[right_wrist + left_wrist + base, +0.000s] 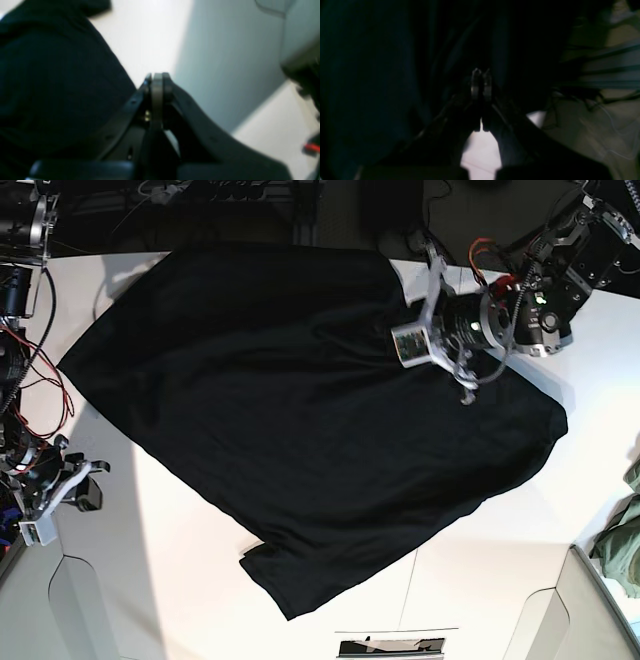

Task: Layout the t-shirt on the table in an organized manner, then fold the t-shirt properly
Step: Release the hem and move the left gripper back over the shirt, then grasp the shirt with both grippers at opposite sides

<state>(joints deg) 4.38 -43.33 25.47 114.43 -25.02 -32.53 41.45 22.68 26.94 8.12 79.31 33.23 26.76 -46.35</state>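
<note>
the large plain black short-sleeved cloth t-shirt [300, 420] lies spread over most of the wide smooth white surface [170, 580], set at a slant so that one corner reaches toward the near edge and another toward the far left. the cloth is mostly flat, with soft wrinkles across the middle and a small turned-up fold at the near corner. one side of it runs up to the far edge of the surface.

the left gripper [400, 340] sits on the right side of the base view, high over the far right part of the t-shirt, its jaws pressed together. in the left wrist view the left gripper [481, 75] has its tips closed against each other with dark cloth [370, 87] all around them, but the picture is too dark to tell whether any cloth is pinched between them.

the right gripper [35, 525] moves in the air on the left side of the base view, near the front left edge of the surface and apart from the t-shirt. in the right wrist view its jaws [157, 80] are pressed together with nothing between them, the black cloth [50, 87] filling the left of that picture and bare white surface [145, 32] beyond.

an olive-green garment [622, 550] lies at the far right edge of the base view, off the surface.
</note>
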